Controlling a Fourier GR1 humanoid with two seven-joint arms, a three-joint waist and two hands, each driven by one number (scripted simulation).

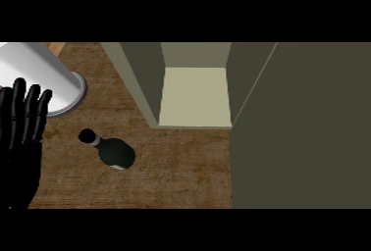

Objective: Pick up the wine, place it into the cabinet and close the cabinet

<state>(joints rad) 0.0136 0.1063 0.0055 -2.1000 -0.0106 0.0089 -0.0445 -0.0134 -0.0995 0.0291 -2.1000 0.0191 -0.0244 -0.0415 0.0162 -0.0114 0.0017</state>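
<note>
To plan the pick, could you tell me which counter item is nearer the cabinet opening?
The dark wine bottle; the white cylinder stands farther left, by the left hand.

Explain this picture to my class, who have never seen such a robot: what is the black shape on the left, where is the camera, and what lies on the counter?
The camera sits in the robot's head, looking steeply down at a brown counter. The black shape is its left hand, open and resting at the left edge, holding nothing. The right hand is out of view. On the counter stands a dark wine bottle, untouched. Beyond it is an open cabinet with a pale shelf inside, its door swung out on the right. A white cylinder stands at the upper left.
</note>
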